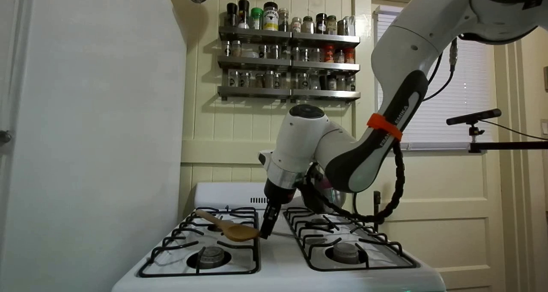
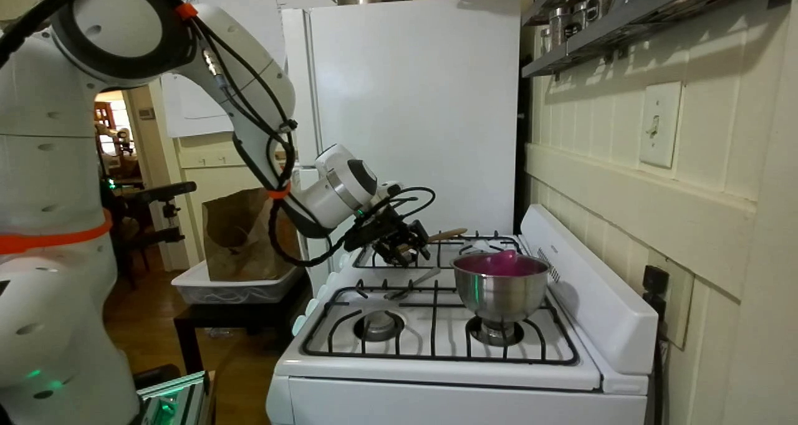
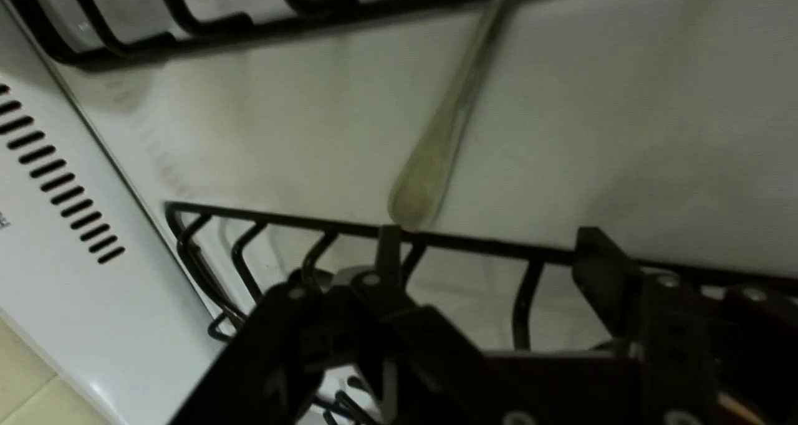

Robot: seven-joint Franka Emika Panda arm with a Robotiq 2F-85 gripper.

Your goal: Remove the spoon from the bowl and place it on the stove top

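My claw (image 3: pixel 489 235) stands spread with nothing between its jaws, and the metal spoon (image 3: pixel 450 116) lies out of the bowl (image 2: pixel 499 297) on the stove top (image 1: pixel 278 260), one broad end near the claw; I judge the placing done. I'd lift straight up, jaws wide, so I neither nudge that end, hook the grate (image 3: pixel 480 243), nor brush the wooden spoon (image 1: pixel 239 232). The bowl sits over a burner (image 2: pixel 497 333), with something pink (image 2: pixel 502 262) inside that I can't identify; a tub (image 2: pixel 234 293) holds a paper bag (image 2: pixel 265 244).

Silvery bowl (image 2: pixel 500 295), white stove top (image 1: pixel 277 258)
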